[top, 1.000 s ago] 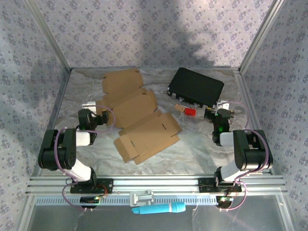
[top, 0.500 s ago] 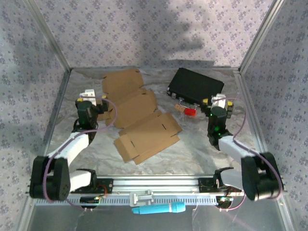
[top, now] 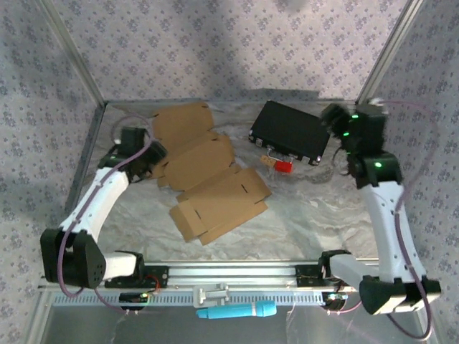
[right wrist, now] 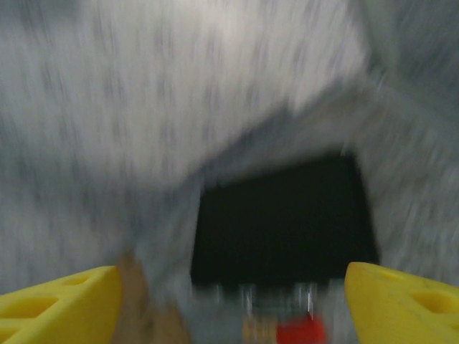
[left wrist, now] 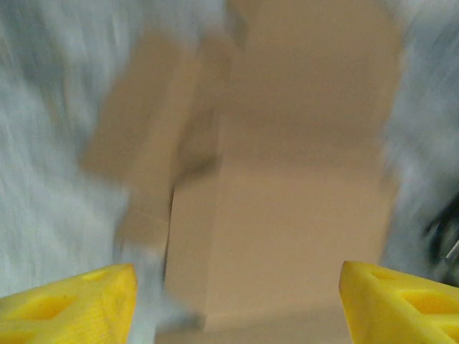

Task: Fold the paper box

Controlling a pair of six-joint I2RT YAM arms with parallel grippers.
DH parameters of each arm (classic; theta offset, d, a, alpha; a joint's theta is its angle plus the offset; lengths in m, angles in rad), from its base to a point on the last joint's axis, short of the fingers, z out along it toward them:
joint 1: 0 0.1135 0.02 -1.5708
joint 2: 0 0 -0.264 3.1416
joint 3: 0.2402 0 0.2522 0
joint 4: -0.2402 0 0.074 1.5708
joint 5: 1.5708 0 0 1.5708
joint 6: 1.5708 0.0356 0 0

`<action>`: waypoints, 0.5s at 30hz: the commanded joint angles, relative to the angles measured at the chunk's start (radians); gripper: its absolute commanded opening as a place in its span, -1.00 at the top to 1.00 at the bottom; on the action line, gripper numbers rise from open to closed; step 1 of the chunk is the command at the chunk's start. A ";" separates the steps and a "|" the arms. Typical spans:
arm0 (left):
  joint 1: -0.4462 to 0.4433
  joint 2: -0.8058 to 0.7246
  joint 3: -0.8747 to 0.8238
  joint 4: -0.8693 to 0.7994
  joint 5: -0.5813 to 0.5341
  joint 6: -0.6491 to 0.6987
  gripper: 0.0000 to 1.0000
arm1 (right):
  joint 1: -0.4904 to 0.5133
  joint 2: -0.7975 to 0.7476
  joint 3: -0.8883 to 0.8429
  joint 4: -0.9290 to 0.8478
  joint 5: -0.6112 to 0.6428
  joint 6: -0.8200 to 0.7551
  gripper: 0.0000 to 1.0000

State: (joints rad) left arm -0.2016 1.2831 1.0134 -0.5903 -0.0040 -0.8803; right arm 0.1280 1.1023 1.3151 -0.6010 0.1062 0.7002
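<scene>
The unfolded brown paper box (top: pixel 211 179) lies flat in the middle of the table, its panels running from the far left down to the near centre. My left gripper (top: pixel 152 155) hangs at the cardboard's left edge. In the blurred left wrist view the paper box (left wrist: pixel 301 179) spreads under the left gripper (left wrist: pixel 237 290), whose yellow fingers (left wrist: pixel 86 297) stand wide apart and open with nothing between them. My right gripper (top: pixel 336 120) is raised at the far right, away from the cardboard. The right gripper (right wrist: pixel 229 290) is also open and holds nothing.
A black case (top: pixel 290 131) lies at the back right, seen blurred as the black case (right wrist: pixel 283 218) from the right wrist. A red-capped piece (top: pixel 280 165) lies just in front of it. A blue tool (top: pixel 237 311) rests on the rail in front of the arm bases. Walls close the table's sides.
Both arms have stretched out from their folded poses. The left gripper moved up to the cardboard's left edge. The right gripper rose and swung to the far right by the black case.
</scene>
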 commanded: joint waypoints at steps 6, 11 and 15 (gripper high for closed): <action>-0.059 -0.076 -0.253 -0.253 0.235 0.073 -0.20 | 0.317 0.031 -0.349 -0.110 -0.333 0.108 -0.40; -0.059 -0.143 -0.313 -0.237 0.239 0.039 -0.34 | 0.410 0.088 -0.433 -0.015 -0.361 0.137 -0.33; -0.056 -0.145 -0.345 -0.165 0.281 0.003 -0.39 | 0.425 0.189 -0.435 0.062 -0.418 0.155 -0.28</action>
State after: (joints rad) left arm -0.2604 1.1431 0.6884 -0.7891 0.2321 -0.8520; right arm 0.5438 1.2461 0.8867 -0.6151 -0.2516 0.8234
